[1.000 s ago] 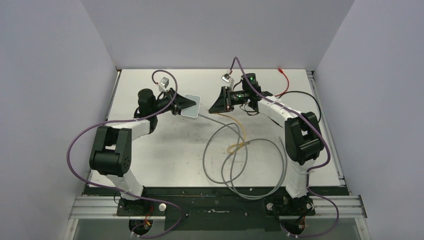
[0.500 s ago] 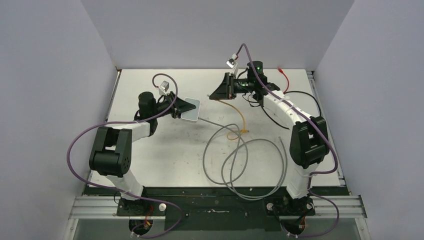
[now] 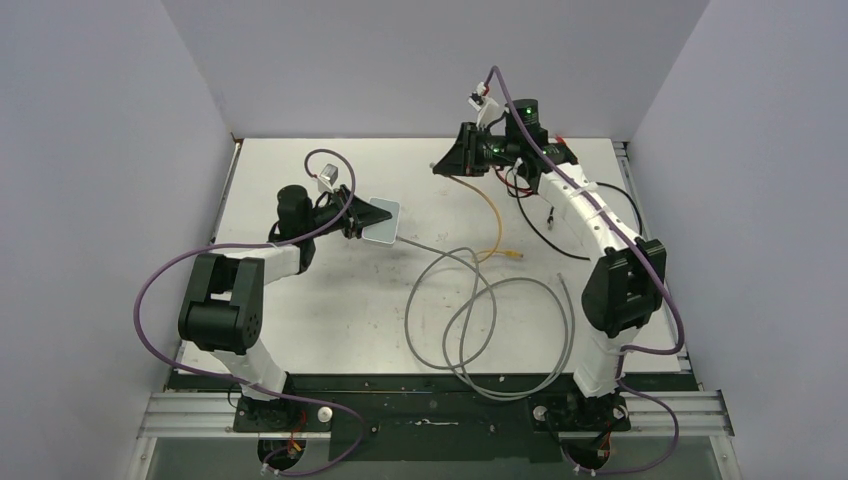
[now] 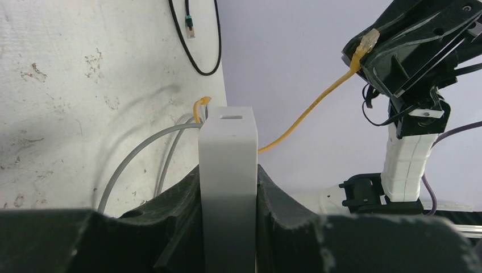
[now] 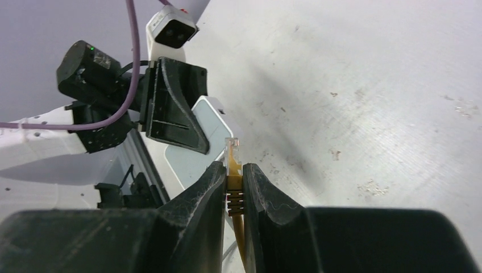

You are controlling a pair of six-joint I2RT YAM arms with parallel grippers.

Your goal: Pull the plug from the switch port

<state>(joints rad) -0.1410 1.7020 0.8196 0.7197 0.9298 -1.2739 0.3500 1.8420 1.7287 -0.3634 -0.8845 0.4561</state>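
- Since a second ago, the right gripper (image 3: 443, 164) has lifted and swung toward the table's (image 3: 300, 300) far edge, carrying the plug (image 5: 233, 152) further from the switch (image 3: 381, 218).
- Right gripper jaws are pinched narrow on the clear-tipped plug of a yellow cable (image 3: 489, 214), with the tip poking out past the fingertips.
- That cable hangs down and trails to the table's middle.
- Left gripper (image 4: 228, 187) stays put, its jaws clamped on both flat faces of the light-grey switch, left of centre on the table.
- Plug and switch are well apart.
- A grey cable (image 3: 470, 330) leaves the switch's right edge and loops toward the near edge.
- A black cable (image 3: 545, 235) lies toward the right edge.
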